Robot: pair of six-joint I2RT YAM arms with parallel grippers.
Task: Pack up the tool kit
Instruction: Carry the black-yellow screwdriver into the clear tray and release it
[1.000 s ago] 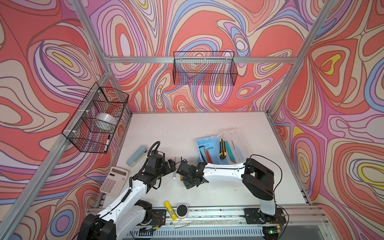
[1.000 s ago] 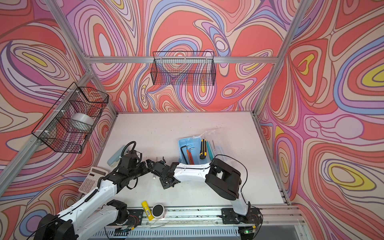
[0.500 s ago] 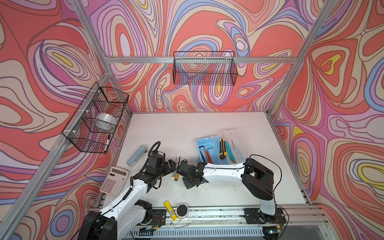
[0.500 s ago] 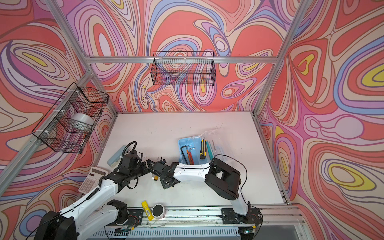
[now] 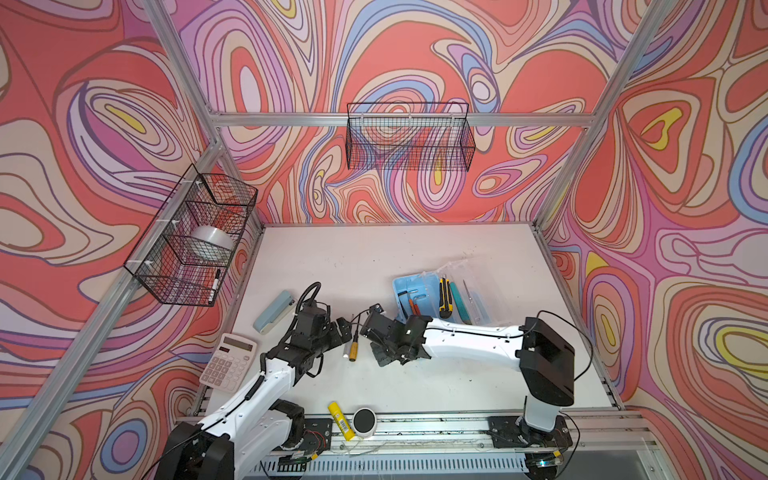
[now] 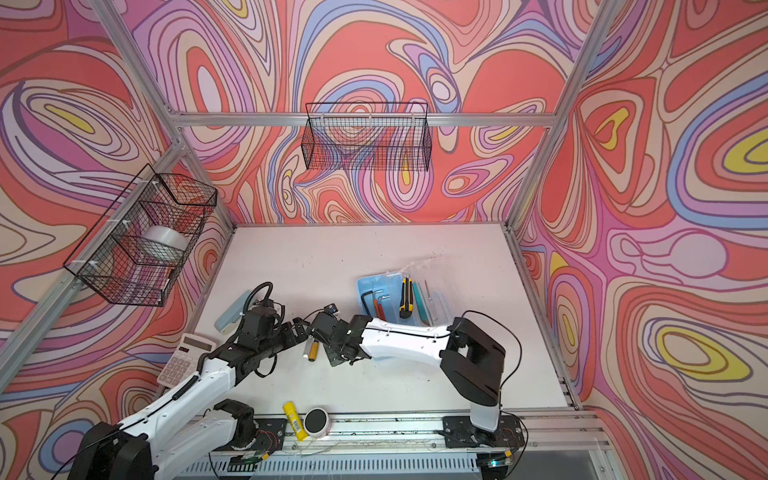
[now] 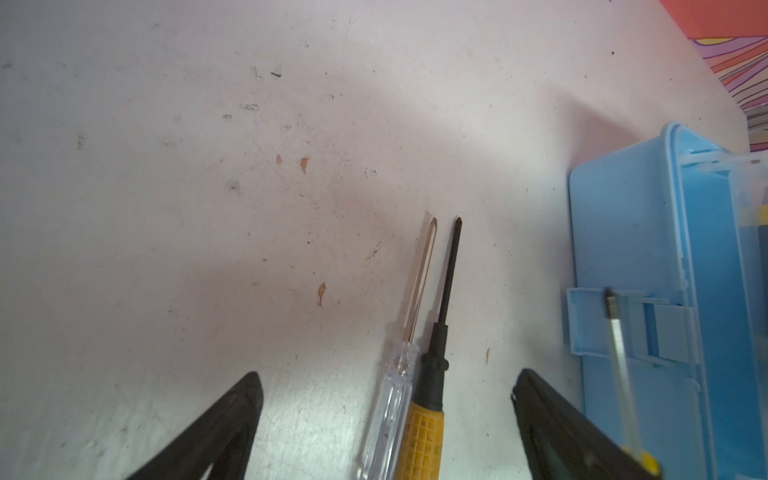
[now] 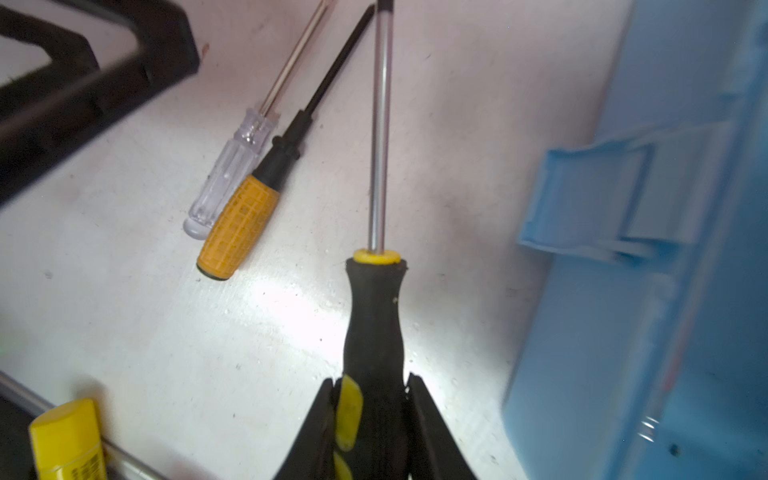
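The tool kit's light-blue case (image 5: 405, 286) lies open at mid-right, clear lid (image 5: 482, 286) folded back. It holds hex keys (image 5: 409, 297) and a yellow-black utility knife (image 5: 444, 297). My right gripper (image 8: 371, 378) is shut on the handle of a black-and-yellow screwdriver (image 8: 374, 316), just beside the case's latch (image 8: 590, 195). A clear-handled screwdriver (image 7: 390, 411) and a yellow-handled screwdriver (image 7: 422, 440) lie side by side on the table. My left gripper (image 7: 386, 374) is open and straddles their handles without touching them. In both top views the two grippers nearly meet.
A grey-blue stapler (image 5: 274, 311) and a white calculator (image 5: 228, 368) lie to the left. A yellow glue stick (image 5: 341, 419) and a round black-topped item (image 5: 364, 422) sit at the front rail. Wire baskets hang on the left wall (image 5: 195, 237) and the back wall (image 5: 409, 141).
My right gripper's jaws have closed on the black-and-yellow screwdriver's handle. The left arm has barely moved and stays open.
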